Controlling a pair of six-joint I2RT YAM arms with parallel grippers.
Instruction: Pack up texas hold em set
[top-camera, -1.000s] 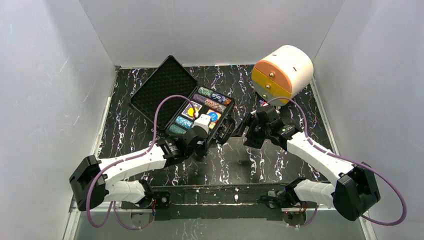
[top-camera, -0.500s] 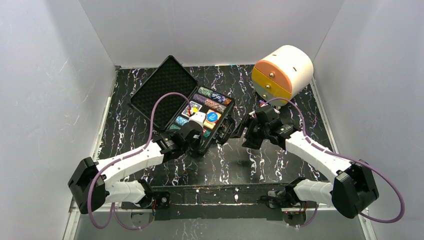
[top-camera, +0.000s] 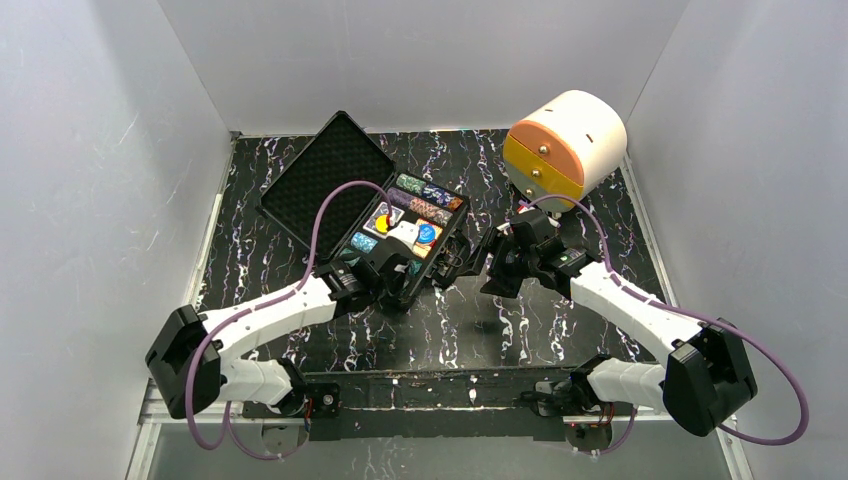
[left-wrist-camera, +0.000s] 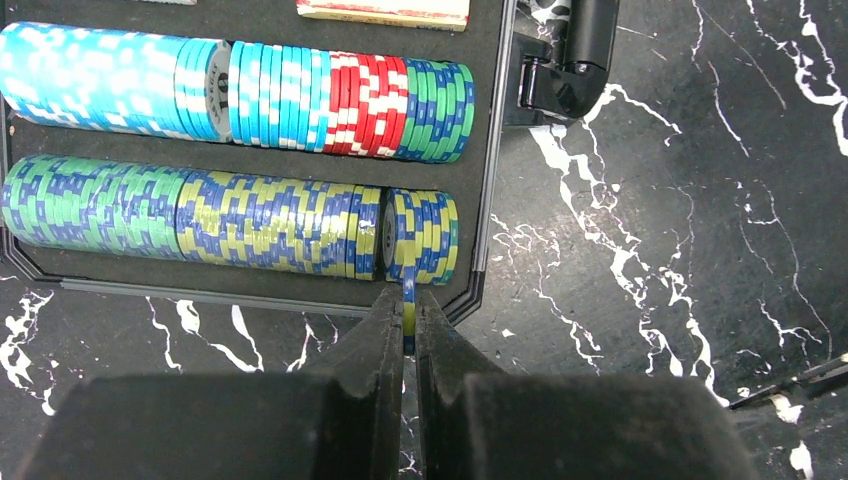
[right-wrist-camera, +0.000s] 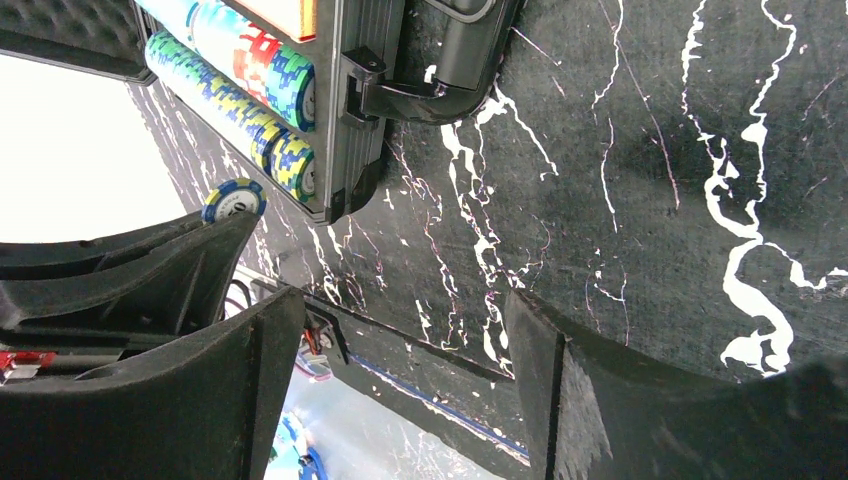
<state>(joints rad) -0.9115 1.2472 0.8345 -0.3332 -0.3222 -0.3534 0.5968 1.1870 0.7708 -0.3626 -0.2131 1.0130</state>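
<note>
In the top view the open case (top-camera: 460, 215) sits mid-frame on the table (top-camera: 450, 330), its lid (top-camera: 325, 185) laid back toward the upper left and a drum (top-camera: 565, 145) at upper right. In the left wrist view two chip rows lie in the case, the farther row (left-wrist-camera: 240, 85) behind the nearer row (left-wrist-camera: 200, 220). A single chip (left-wrist-camera: 408, 290) stands over the near rim, between the left gripper (left-wrist-camera: 408, 320) fingers.

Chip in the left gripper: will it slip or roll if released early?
Probably rigid: the chip stands edge-on in the left gripper, pinched on its faces without bending. It is a round disc, so released on edge it may roll. The grip looks shallow; bumping the chip row could pivot it.
</note>
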